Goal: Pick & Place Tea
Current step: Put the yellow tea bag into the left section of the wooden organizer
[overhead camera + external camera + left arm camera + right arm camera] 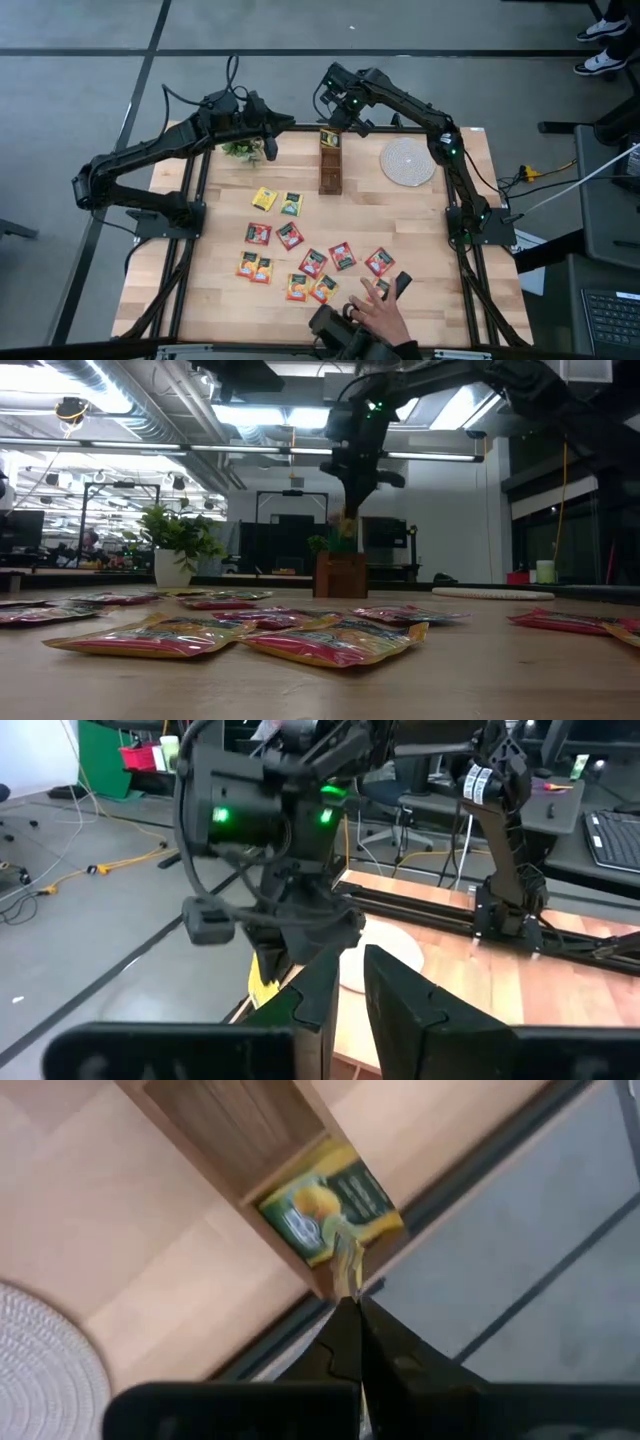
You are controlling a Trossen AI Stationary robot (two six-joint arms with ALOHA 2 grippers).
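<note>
1. Wooden table (420, 250) under both my arms, open office behind.
2. My right gripper (349, 1292) is pinched on a yellow sachet (330, 1215), holding it over the end compartment of the wooden box (330, 160) at the table's far edge.
3. My left gripper (348, 960) hovers near the plant (241, 149), fingers nearly together, holding nothing.
4. Loose sachets (300, 255) lie mid-table; a person's hand (381, 312) rests at the near edge.

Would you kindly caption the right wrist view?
Right claw shut on a yellow tea sachet above the wooden box's end compartment.
</note>
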